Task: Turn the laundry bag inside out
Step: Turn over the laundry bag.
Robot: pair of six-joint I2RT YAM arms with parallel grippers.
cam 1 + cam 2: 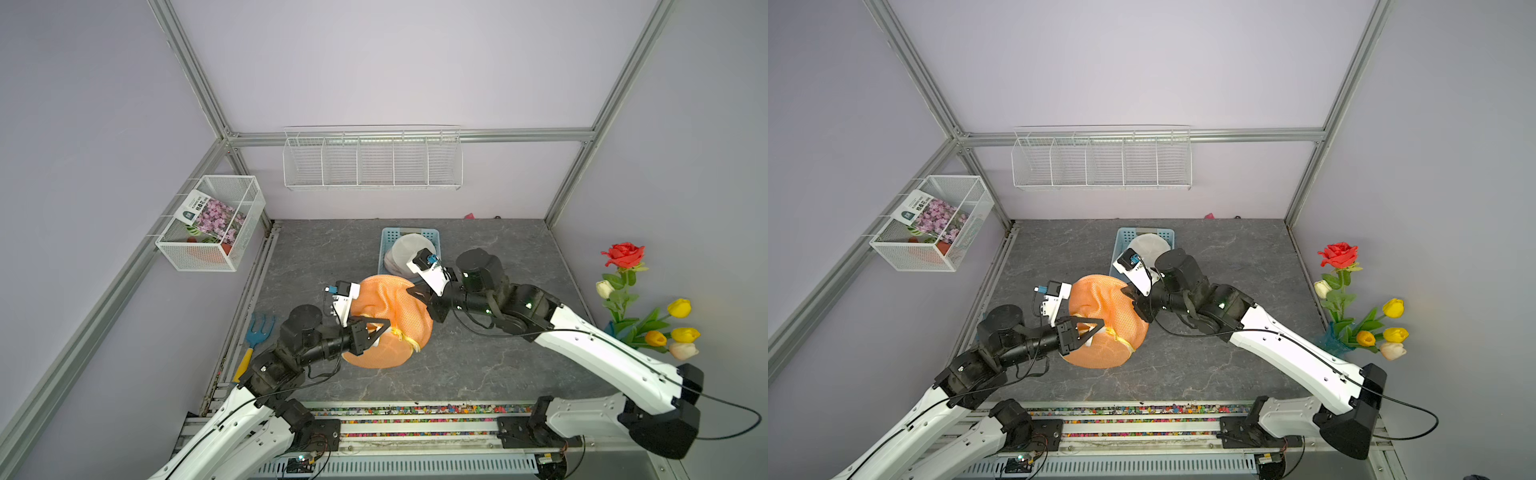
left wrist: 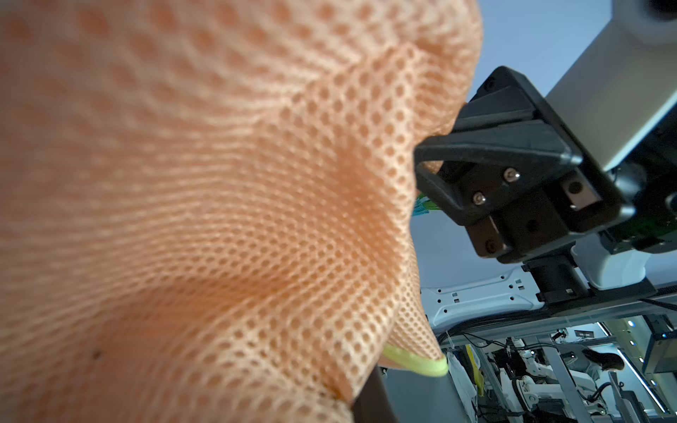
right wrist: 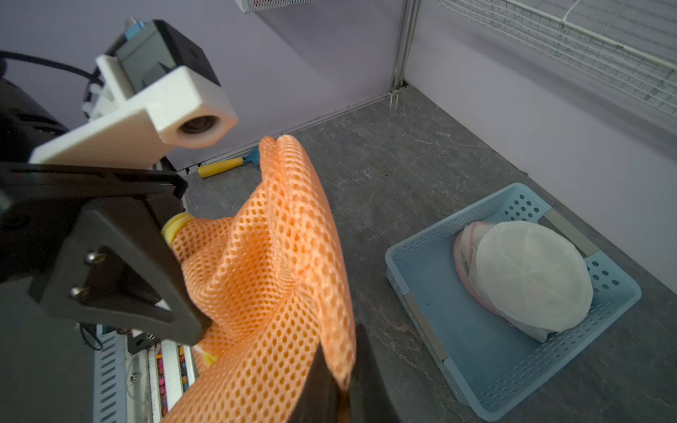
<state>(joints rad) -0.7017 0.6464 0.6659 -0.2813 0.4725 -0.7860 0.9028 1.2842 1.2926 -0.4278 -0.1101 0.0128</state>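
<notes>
The orange mesh laundry bag [image 1: 390, 320] hangs bunched up over the middle of the worktop [image 1: 478, 365], stretched between the two arms. Whether its lower bulge touches the surface, I cannot tell. A yellow trim [image 1: 405, 336] runs along its front-facing side.

The left gripper [image 1: 384, 327] comes in from the front-left corner, and its black fingers are pressed together on the mesh right by that trim; the right wrist view shows them biting into the cloth [image 3: 190, 322]. The right gripper [image 1: 1130, 293] reaches in from the right, and it too is clamped, pinching the bag's far edge. In its own wrist view the fold of mesh drops straight between its dark fingers [image 3: 315, 388].

Just behind the bag, toward the middle of the back edge, sits a blue basket [image 1: 388, 237] with a round white pouch [image 1: 409, 249] inside. A garden fork [image 1: 257, 336] with a blue head and yellow handle lies along the left edge. Flowers [image 1: 636, 307], a red rose and yellow tulips, stand at the right edge. On the left wall hangs a wire basket [image 1: 245, 249] with a seed packet [image 1: 212, 220]; a wire rack [image 1: 372, 160] is on the back wall.
</notes>
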